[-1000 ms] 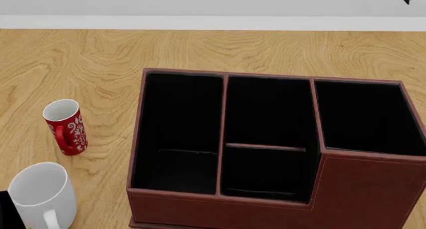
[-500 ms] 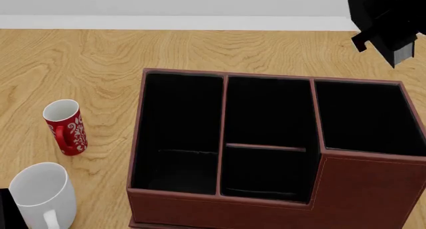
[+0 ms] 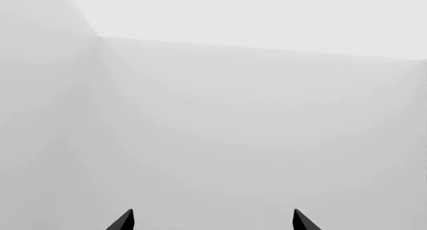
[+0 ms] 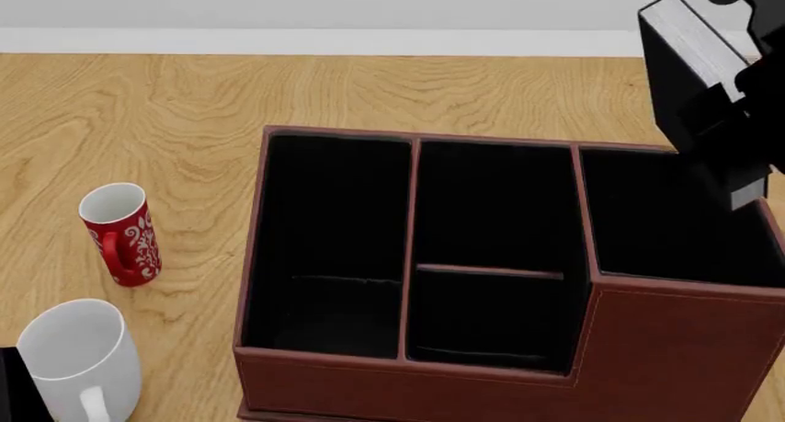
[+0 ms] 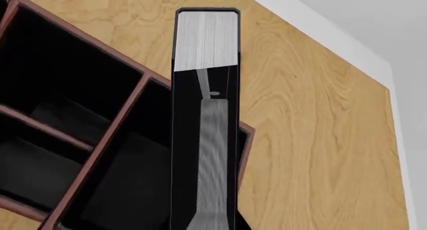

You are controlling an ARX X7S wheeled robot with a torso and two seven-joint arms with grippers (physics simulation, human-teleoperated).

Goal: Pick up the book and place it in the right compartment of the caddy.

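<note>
The reddish-brown caddy (image 4: 687,348) stands in the middle of the wooden table. Its right compartment (image 4: 668,215) is black-lined and holds nothing that I can see. My right gripper (image 4: 736,151) is shut on the black book (image 4: 685,77) and holds it tilted in the air over that compartment's far right corner. In the right wrist view the book (image 5: 205,44) runs straight out from the jaws, grey page edges toward the camera, with the right compartment (image 5: 127,185) beside it. My left gripper (image 3: 213,222) is open and empty, facing a plain grey wall.
A red patterned mug (image 4: 120,233) stands left of the caddy. A white mug (image 4: 73,353) stands nearer, at the lower left, with a black part (image 4: 10,390) at the frame edge beside it. Bare wood (image 4: 147,109) lies behind and left of the caddy.
My right gripper has come down into the head view from the upper right with the book, and now holds it lower, over the caddy's right end. The mugs and caddy have not moved.
</note>
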